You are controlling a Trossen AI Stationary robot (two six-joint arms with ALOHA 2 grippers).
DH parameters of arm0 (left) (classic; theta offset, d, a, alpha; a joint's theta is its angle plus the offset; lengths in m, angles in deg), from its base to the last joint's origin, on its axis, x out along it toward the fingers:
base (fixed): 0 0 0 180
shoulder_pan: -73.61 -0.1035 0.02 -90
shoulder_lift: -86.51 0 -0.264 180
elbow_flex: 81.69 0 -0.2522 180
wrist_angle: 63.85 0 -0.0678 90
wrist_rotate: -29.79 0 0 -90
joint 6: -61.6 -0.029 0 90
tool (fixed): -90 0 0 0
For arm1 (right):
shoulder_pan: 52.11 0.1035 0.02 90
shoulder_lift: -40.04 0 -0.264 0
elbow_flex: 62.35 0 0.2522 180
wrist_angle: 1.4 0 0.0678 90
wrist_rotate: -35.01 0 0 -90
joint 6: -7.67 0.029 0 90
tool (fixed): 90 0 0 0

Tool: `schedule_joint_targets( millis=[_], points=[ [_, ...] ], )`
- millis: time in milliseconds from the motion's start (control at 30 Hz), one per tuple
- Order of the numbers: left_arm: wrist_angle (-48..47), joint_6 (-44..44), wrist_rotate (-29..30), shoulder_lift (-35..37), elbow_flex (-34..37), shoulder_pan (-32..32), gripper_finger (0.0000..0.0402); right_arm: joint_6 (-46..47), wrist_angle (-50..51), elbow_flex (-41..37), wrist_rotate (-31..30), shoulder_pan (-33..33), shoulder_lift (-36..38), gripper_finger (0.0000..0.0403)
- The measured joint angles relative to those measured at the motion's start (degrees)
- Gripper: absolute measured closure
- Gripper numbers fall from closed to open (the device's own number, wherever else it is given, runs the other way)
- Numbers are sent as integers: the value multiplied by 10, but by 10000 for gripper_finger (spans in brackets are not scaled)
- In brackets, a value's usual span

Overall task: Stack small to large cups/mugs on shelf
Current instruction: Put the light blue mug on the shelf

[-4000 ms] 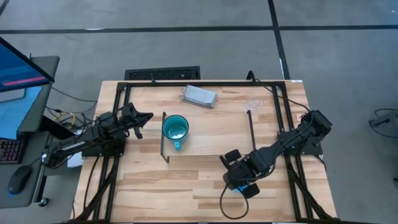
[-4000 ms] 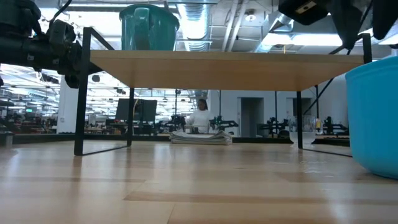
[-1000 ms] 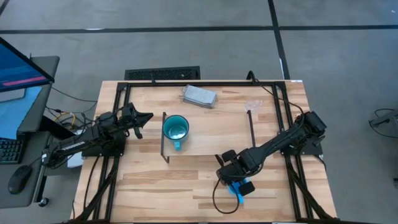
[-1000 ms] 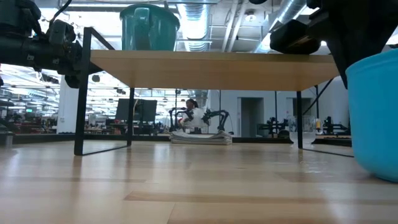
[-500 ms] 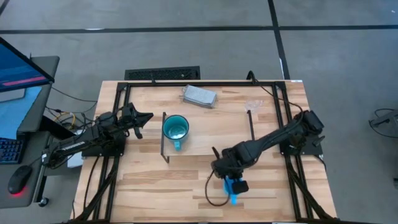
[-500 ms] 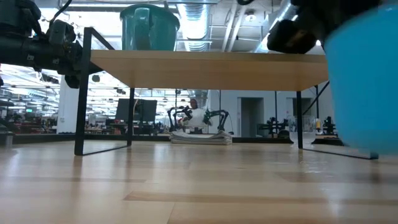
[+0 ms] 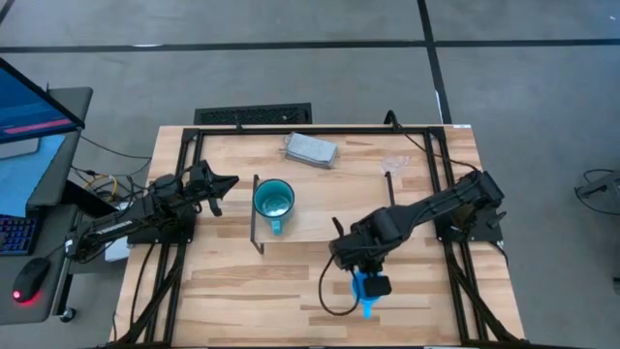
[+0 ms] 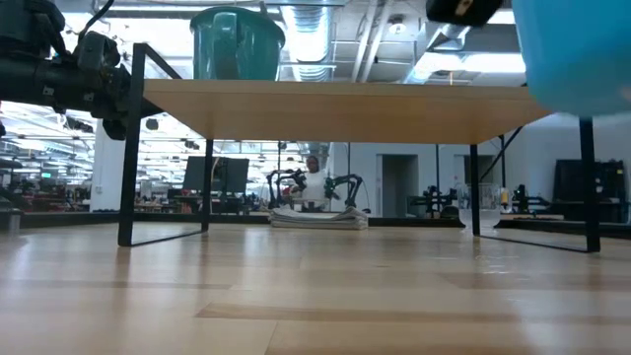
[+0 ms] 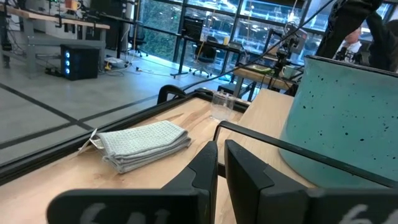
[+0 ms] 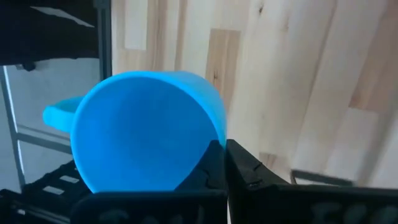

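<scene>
A teal mug [image 7: 273, 202] stands on its base at the left end of the shelf [image 7: 329, 218], a light wood board on thin dark legs. The bright blue mug [image 7: 365, 294] hangs over the table in front of the shelf's near edge, with my right gripper [image 7: 371, 284] shut on it. In the low view the blue mug [image 8: 577, 54] hangs clear of the tabletop. The clear cup [image 7: 395, 163] stands on the table behind the shelf's right end. My left gripper [image 7: 231, 181] is shut and holds nothing, left of the teal mug [image 9: 342, 124]. My right gripper holds the blue mug by its rim [image 10: 214, 134], on the side away from the handle [image 10: 59, 115]. One finger [image 10: 210, 163] seems to be inside the mug and the other [image 10: 249, 169] outside. The fingers come from above, pointing down. The mug hangs below them, lifted clear.
A folded grey cloth [image 7: 310, 150] lies at the table's far edge behind the shelf. A black frame [image 7: 184, 165] runs along the table's sides and far edge. Bare tabletop lies in front of the shelf. A person [image 8: 315, 182] shows far off in the room.
My right gripper has lifted the blue mug straight off the table: it stood on its base a second ago and now hangs well above the tabletop. The right arm's wrist has swung a little toward the shelf.
</scene>
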Motion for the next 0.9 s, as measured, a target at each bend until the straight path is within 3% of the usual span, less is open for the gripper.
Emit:
schedule_joint_targets(
  millis=[467, 700, 900],
  points=[
    [0, 14, 0, 0, 0, 0, 382, -28, 139, 113, -9, -65, 1, 402],
    [0, 14, 0, 0, 0, 0, 382, -101, 137, 134, -13, -132, 2, 402],
    [0, 14, 0, 0, 0, 0, 382, -163, 135, 150, -53, -198, 1, 402]
  ],
)
